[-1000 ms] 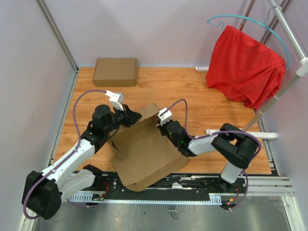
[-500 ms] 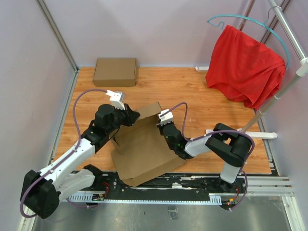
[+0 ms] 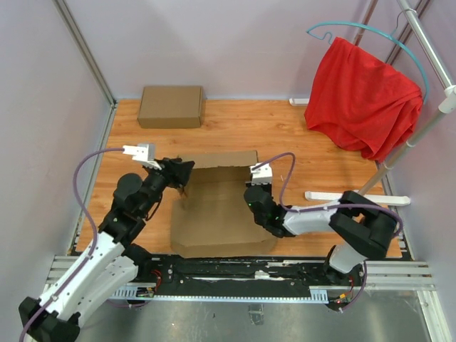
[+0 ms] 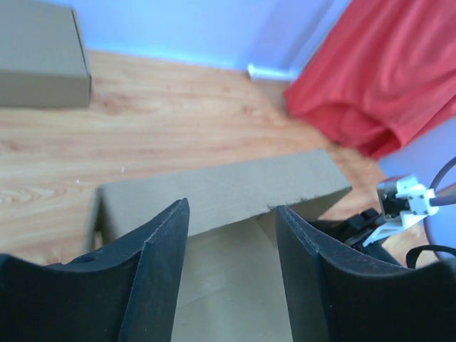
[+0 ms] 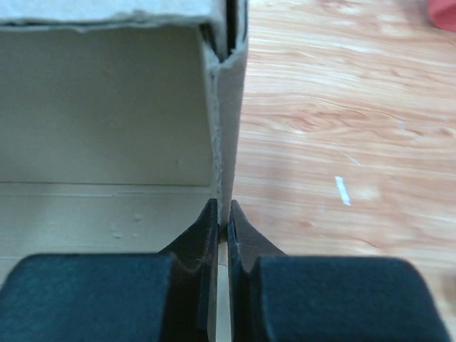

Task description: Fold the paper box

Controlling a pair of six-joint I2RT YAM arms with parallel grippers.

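Pincer, right (image 5: 222,226): pressed together, pinching the upright right-hand wall of the paper box (image 3: 217,214), on the near side of its far right corner; aimed along that wall toward the rear.

Pincer, left (image 4: 231,263): spread, nothing between the fingers (image 4: 160,271); poised at the far left corner of the paper box, looking over the raised rear wall. Contact with the cardboard: cannot tell.

Paper box: plain brown corrugated cardboard, partly formed. Base flat on the wooden worktop (image 3: 306,142), rear and right walls standing, front part lying flat toward the arm bases. Set between the two arms.

Flat brown box (image 3: 171,106): fully formed and closed; well beyond the paper box, off its far left corner.

Red cloth (image 3: 363,96): draped from a teal hanger (image 3: 356,27); well apart from the paper box, beyond its far right corner.
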